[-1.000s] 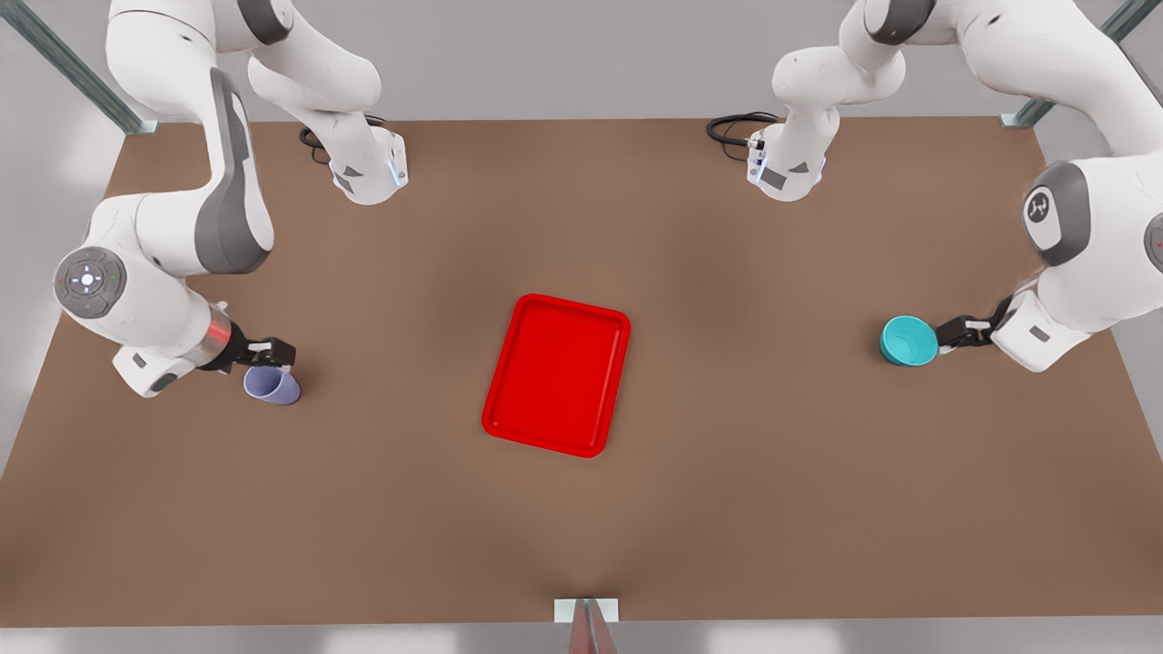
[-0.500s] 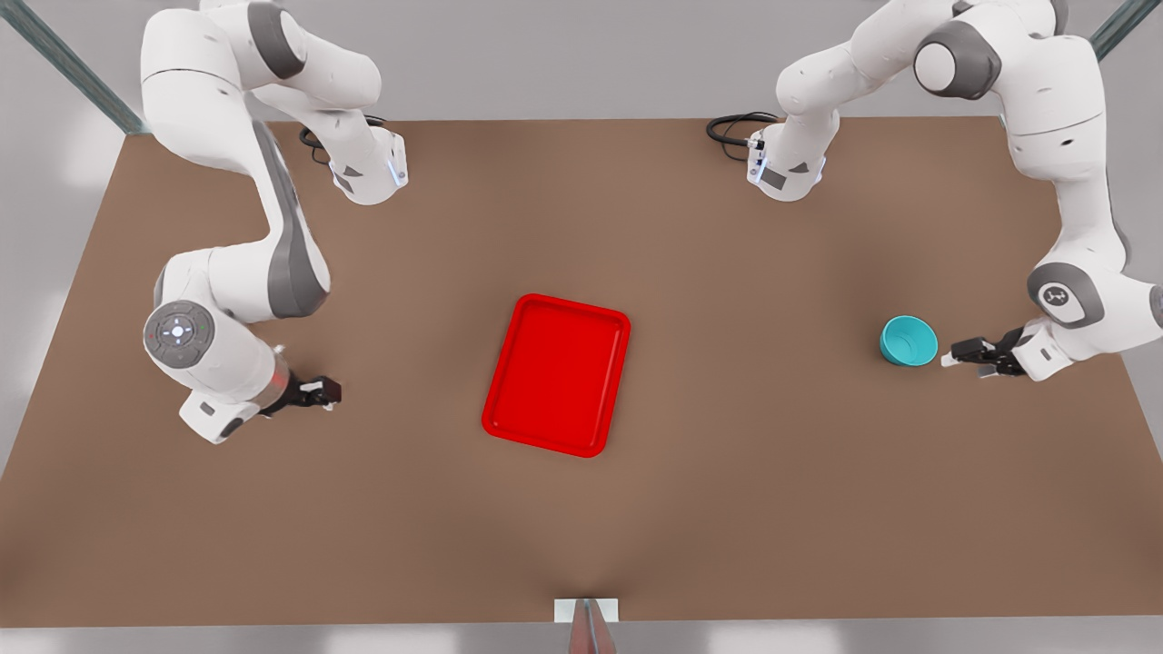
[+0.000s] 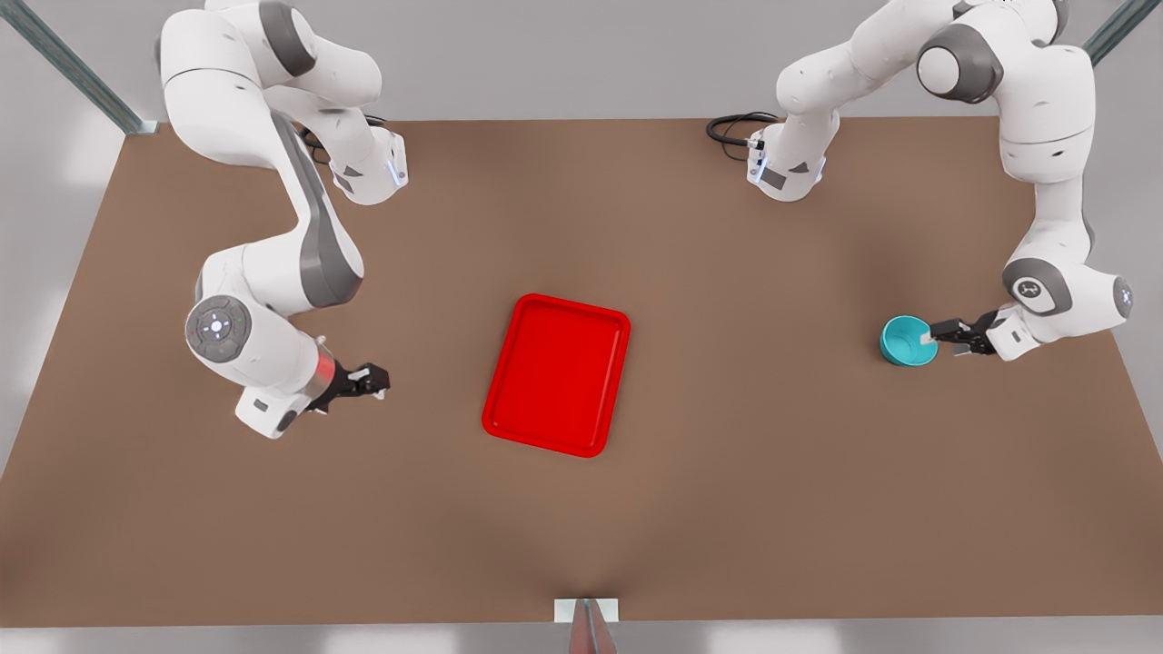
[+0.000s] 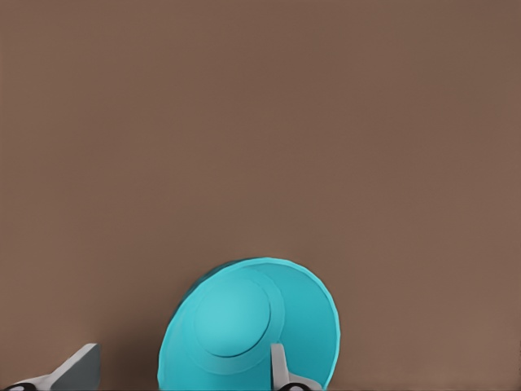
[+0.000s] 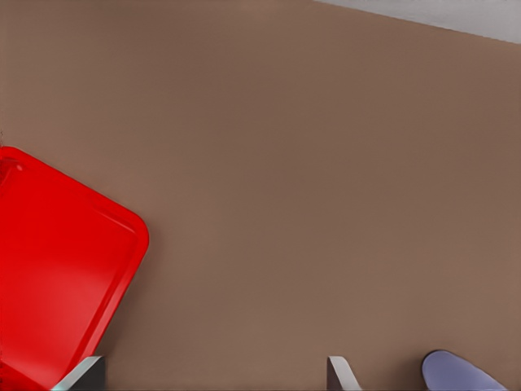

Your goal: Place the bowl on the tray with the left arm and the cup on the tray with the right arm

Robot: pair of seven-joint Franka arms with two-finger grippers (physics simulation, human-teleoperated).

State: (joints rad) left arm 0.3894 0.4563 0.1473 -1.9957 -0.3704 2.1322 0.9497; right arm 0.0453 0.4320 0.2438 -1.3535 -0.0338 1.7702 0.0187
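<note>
Seen on the front view's left: the right gripper, low over the brown table, pointing toward the tray. Fingers spread apart in the right wrist view, with only bare table between them. Holding nothing. Just outside one finger, a bit of the lavender cup, not between the fingers. Not touching it.

In the middle: the red tray, flat on the table, well apart from both grippers. Nothing on it.

On the front view's right: the teal bowl, standing upright on the table, far from the tray. Right at its edge, the left gripper. Fingers apart here too. In the left wrist view, one finger over the inside of the bowl, the other outside it, with the rim in between. Not squeezed shut on the rim.
</note>
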